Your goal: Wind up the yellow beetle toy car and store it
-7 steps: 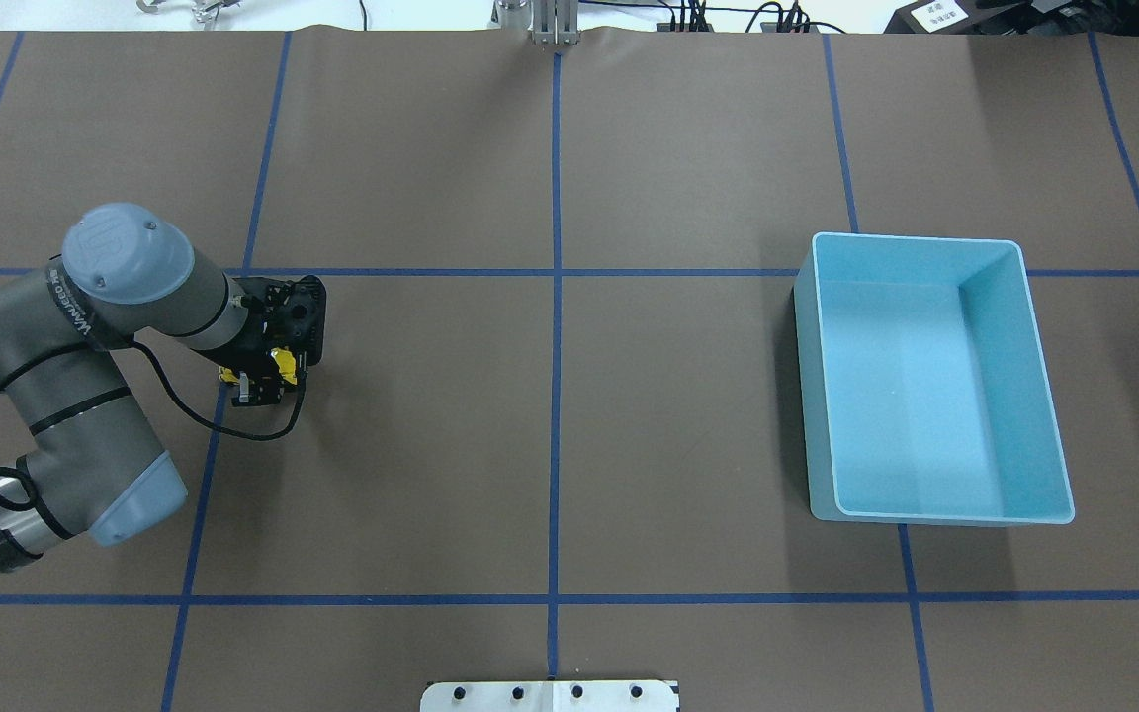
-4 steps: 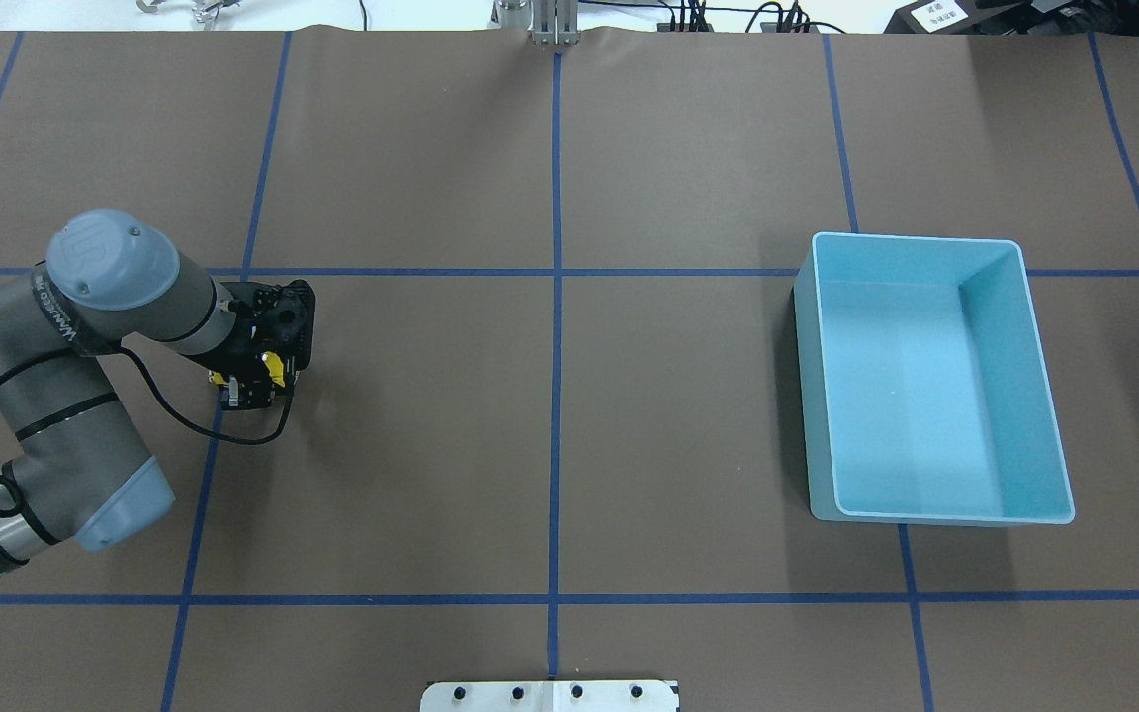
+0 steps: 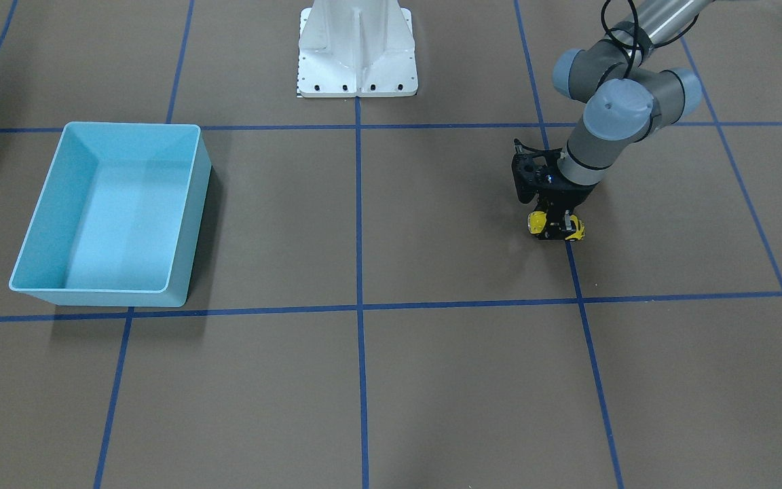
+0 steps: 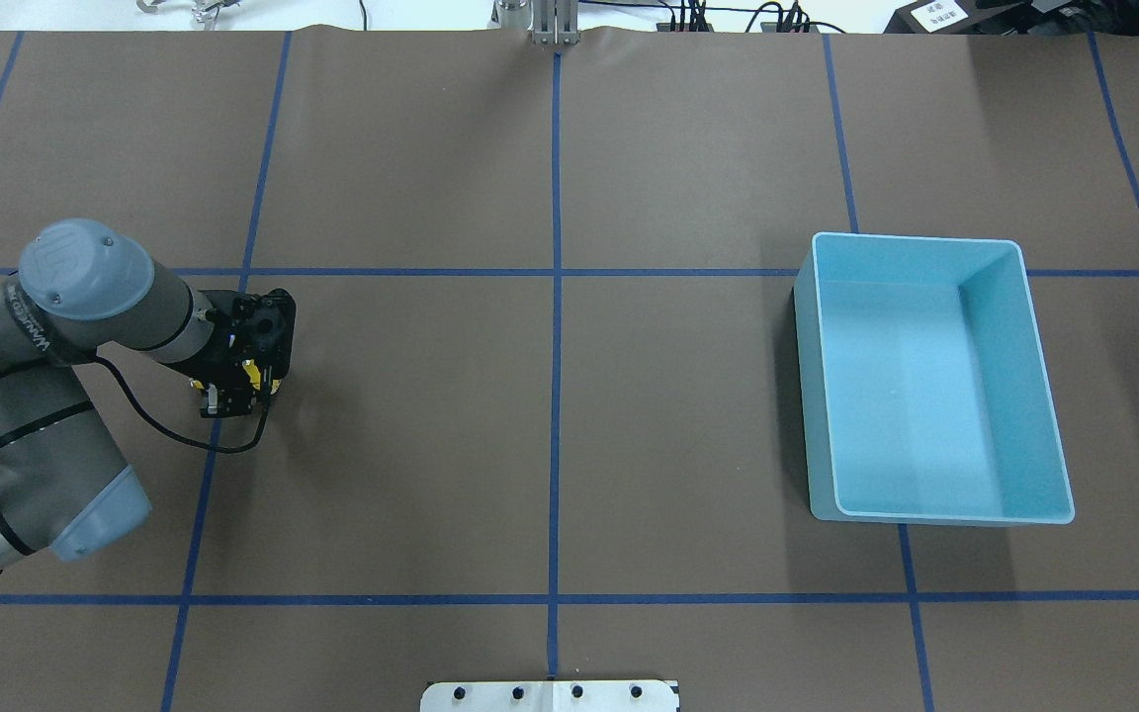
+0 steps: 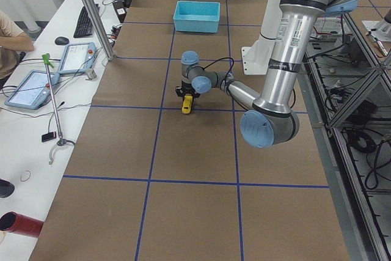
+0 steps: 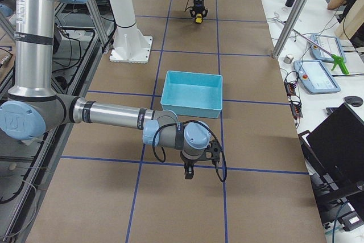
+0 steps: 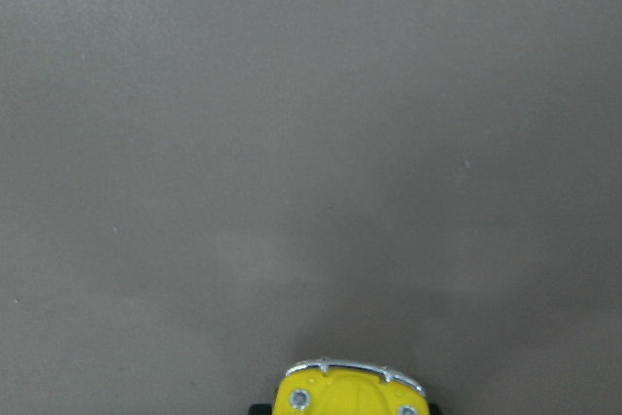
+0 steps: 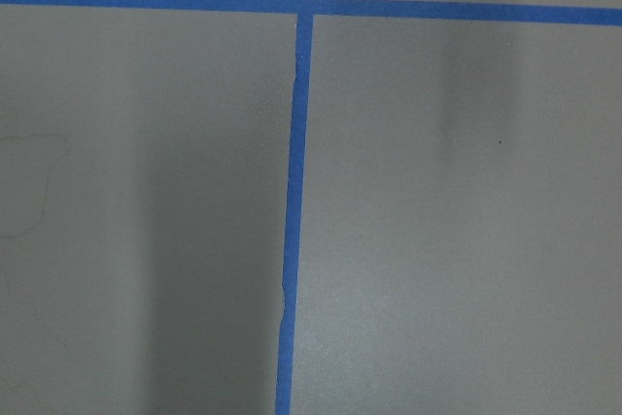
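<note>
Table: broad brown paper-covered table (image 4: 629, 415) gridded with blue tape lines (image 4: 556, 297); judged flat and grippy enough for rolling wheels.
Room: white side desk (image 5: 36, 120) with tablets; a person's arm at its edge.
Bin: open light-blue plastic bin (image 4: 930, 381), well apart from the car.
Right gripper (image 6: 188, 170): cannot tell how its jaws stand.
Left gripper (image 3: 556, 227): jaws closed around the car.
Car: tiny glossy yellow beetle toy car (image 3: 537, 223) on the table at a tape line.
Technique: press wheels down, drag straight backward, avoid tilting.
</note>
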`<state>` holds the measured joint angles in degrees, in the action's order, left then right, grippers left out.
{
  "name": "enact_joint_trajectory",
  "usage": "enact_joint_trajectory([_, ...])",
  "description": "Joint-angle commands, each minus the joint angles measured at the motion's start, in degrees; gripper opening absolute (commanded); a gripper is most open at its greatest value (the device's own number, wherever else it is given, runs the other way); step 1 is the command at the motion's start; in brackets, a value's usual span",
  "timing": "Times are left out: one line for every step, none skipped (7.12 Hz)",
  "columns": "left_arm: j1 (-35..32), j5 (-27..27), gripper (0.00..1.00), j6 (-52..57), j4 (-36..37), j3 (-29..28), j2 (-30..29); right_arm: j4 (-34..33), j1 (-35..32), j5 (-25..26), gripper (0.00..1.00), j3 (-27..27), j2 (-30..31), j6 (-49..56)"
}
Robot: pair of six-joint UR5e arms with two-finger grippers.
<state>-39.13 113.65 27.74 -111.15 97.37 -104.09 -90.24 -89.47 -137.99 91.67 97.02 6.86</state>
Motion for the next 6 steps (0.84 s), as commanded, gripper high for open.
enact_joint_trajectory([-0.07, 0.00, 0.00, 1.17, -0.29, 0.97, 1.52, -0.02, 0.00, 0.00, 1.00, 0.00, 0.01, 0.00])
enact_joint_trajectory([-0.16, 0.00, 0.00, 1.27, -0.29, 0.98, 1.61, -0.02, 0.00, 0.00, 1.00, 0.00, -0.07, 0.00])
enact_joint_trajectory([-0.16, -0.09, 0.00, 1.27, -0.90, 0.98, 2.22, -0.02, 0.00, 0.09, 1.00, 0.00, -0.07, 0.00])
enact_joint_trajectory([-0.16, -0.09, 0.00, 1.53, -1.26, 0.98, 2.92, -0.02, 0.00, 0.09, 1.00, 0.00, -0.07, 0.00])
enact_joint_trajectory([-0.42, -0.09, 0.00, 1.53, -1.35, 1.15, 2.84, -0.02, 0.00, 0.09, 1.00, 0.00, -0.07, 0.00])
enact_joint_trajectory([-1.03, -0.35, 0.00, 0.92, -0.48, 1.85, 1.80, -0.02, 0.00, 0.09, 1.00, 0.00, -0.07, 0.00])
